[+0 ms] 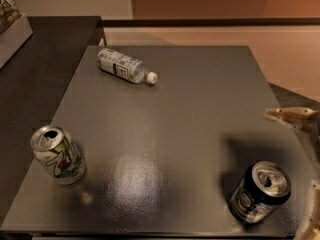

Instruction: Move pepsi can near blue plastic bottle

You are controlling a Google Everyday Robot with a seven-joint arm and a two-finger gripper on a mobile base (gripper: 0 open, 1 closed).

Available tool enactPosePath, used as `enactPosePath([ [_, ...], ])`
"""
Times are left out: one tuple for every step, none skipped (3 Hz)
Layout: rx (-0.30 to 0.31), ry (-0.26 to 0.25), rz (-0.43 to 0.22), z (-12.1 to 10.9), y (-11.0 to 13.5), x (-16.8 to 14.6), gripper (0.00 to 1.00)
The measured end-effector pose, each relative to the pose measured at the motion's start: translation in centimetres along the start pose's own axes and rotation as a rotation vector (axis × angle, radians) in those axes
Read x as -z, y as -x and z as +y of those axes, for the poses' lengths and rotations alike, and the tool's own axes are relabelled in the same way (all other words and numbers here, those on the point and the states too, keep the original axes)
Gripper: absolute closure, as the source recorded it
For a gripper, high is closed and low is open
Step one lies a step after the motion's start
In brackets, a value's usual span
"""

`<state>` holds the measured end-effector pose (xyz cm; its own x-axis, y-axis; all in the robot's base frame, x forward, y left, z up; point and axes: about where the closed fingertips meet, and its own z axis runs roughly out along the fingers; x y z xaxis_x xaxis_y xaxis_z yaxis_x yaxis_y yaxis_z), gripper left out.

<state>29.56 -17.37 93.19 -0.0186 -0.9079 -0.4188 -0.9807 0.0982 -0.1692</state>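
The pepsi can (260, 193), dark with a silver top, stands upright at the table's front right corner. The blue plastic bottle (125, 66) lies on its side at the far left of the table, with its white cap pointing right. My gripper (299, 173) comes in from the right edge, just right of the pepsi can. One pale finger (290, 116) shows above and behind the can, the other (311, 215) at the bottom right corner. The fingers stand wide apart and hold nothing. The rest of the arm is out of view.
A white-and-green can (57, 155) stands upright at the front left of the grey table (170, 129). A darker counter (45, 54) adjoins the table on the left. The floor lies beyond the far and right edges.
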Motion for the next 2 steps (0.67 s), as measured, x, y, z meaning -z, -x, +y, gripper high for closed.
enactPosePath([
  [0.004, 0.01, 0.003, 0.23, -0.22, -1.0, 0.0],
  [0.003, 0.024, 0.004, 0.49, -0.63, -1.94, 0.0],
])
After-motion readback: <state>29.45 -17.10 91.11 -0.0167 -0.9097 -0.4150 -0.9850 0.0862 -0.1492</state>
